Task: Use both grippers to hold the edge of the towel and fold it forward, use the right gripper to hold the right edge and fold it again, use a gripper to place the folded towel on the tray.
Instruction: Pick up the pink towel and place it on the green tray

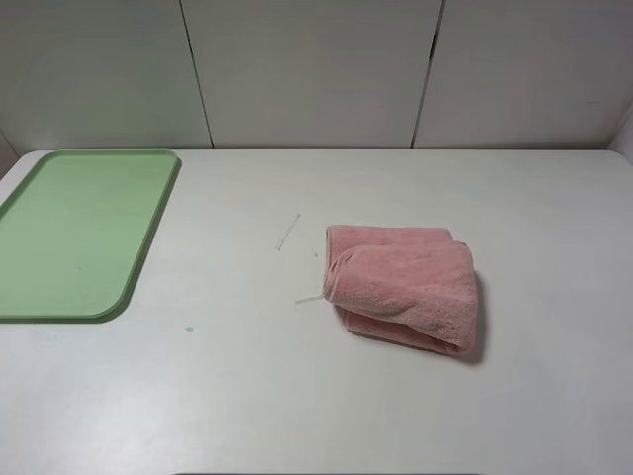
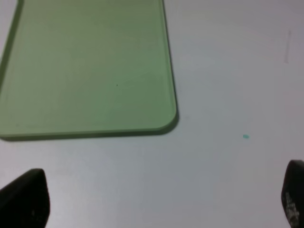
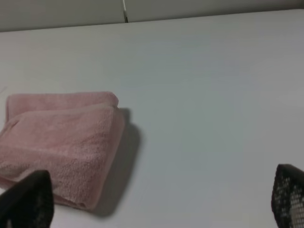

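- far left: the pale green tray [image 1: 69, 237] is lying flat on the white bench [image 1: 297, 396], its long side running away toward the wall panels [image 1: 316, 69].
- the tray is showing its whole green floor inside the low rim, with only a tiny dark dot on it in the left wrist view.
- left hand [image 2: 159, 199] is hovering over the bench just beside the tray's rounded near corner. its two black fingertips [image 2: 23, 199] are standing wide apart at the picture's edges, with bare bench showing between them. it is gripping nothing.
- a small teal speck [image 1: 188, 329] is sitting on the bench near that corner of the tray.
- middle: two short white threads [image 1: 288, 233] are lying on the bench, one of them just beside the towel's left end.
- right of centre: the pink towel [image 1: 406, 287] is resting on the bench in a thick folded bundle, layers stacked and the top one rounding over. it is sitting well apart from the tray.
- right hand [image 3: 156, 199] is hanging above the bench on the towel's right side, its fingers spread wide. one fingertip [image 3: 26, 199] is showing in front of the towel's near edge, but it is not touching. the towel is lying outside the gap between the fingers.
- neither hand is showing in the high view.
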